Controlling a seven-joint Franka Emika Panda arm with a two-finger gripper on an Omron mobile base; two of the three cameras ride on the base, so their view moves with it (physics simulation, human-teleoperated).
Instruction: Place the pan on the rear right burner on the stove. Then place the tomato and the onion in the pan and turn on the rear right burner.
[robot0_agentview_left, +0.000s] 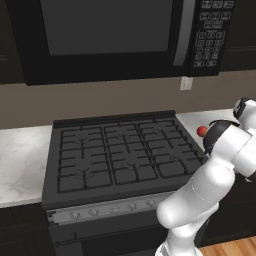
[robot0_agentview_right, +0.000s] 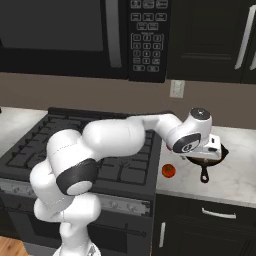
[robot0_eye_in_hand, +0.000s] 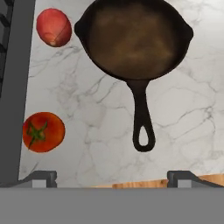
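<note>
Pincer (robot0_eye_in_hand: 112, 177) spread above pan (robot0_eye_in_hand: 135, 41)

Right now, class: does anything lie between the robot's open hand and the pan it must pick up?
Nothing visible does. The hand hovers open above the pan, its handle clear on the marble counter. The tomato and onion lie off to one side.
</note>
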